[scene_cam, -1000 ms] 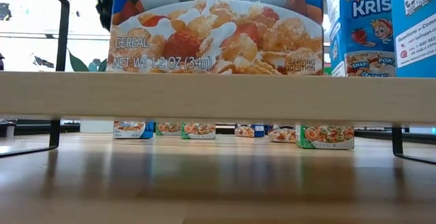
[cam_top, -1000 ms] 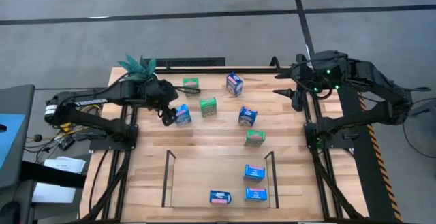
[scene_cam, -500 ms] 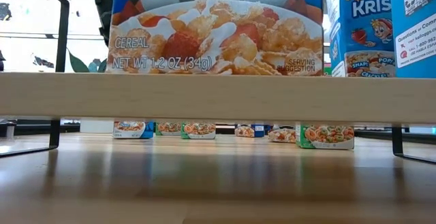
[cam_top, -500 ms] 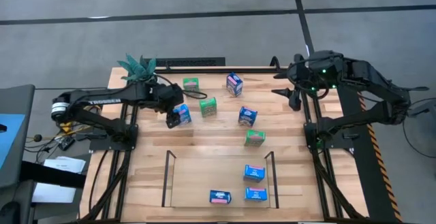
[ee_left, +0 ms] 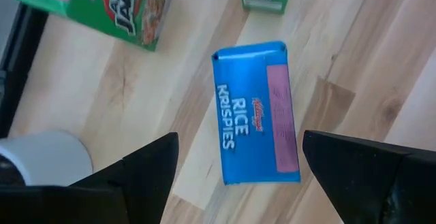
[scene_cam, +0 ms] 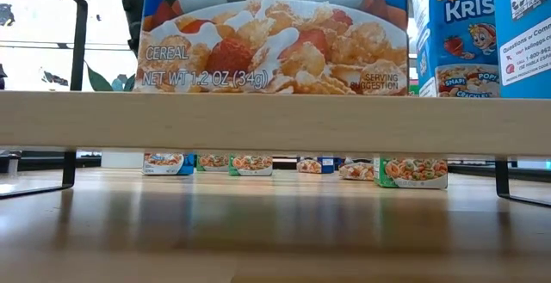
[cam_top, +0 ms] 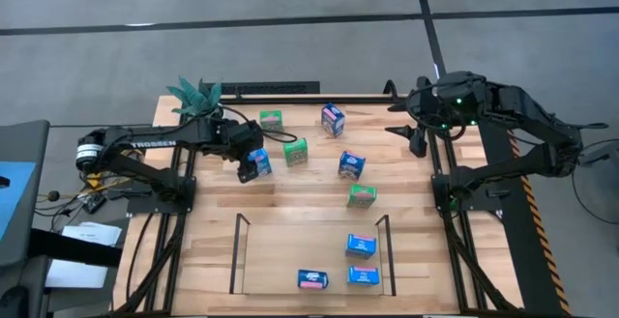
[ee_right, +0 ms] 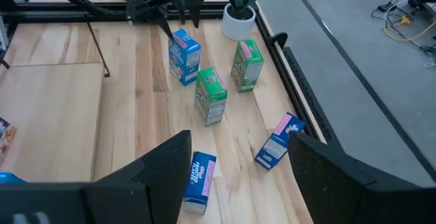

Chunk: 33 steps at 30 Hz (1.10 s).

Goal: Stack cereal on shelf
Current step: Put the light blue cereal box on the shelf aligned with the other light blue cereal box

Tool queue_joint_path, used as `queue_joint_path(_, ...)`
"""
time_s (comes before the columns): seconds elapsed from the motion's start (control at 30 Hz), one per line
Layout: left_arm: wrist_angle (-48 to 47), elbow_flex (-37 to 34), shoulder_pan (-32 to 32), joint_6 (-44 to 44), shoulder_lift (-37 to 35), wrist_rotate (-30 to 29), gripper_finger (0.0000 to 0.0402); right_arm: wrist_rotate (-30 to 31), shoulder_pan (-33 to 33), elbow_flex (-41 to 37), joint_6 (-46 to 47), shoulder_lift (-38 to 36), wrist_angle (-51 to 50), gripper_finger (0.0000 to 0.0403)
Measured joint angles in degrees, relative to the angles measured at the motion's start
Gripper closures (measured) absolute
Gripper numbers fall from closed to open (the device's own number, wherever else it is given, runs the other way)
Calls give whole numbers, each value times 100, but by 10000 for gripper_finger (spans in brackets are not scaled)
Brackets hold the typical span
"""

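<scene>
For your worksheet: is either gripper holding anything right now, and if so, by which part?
Nothing is held. The left gripper hangs open over a blue Rice Krispies box, not touching it; the right gripper waits open and empty.

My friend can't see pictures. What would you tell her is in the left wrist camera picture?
A blue Rice Krispies box stands on the light wood table, seen from above between the left gripper and its two open dark fingers. Beyond it are two green cereal boxes, and a white pot sits at one edge.

6 blue boxes (cam_top: 361, 245), 3 green (cam_top: 362, 195).
</scene>
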Motion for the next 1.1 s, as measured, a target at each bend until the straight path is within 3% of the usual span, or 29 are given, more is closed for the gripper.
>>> queue_joint_path(0.23, 112, -384, 0, -326, 31, 150, 97, 0, 0, 0, -21, 0, 0, 132)
queue_joint_path(1.1, -107, -142, 0, -254, 64, 116, 97, 2, 0, 0, -84, 0, -2, 132)
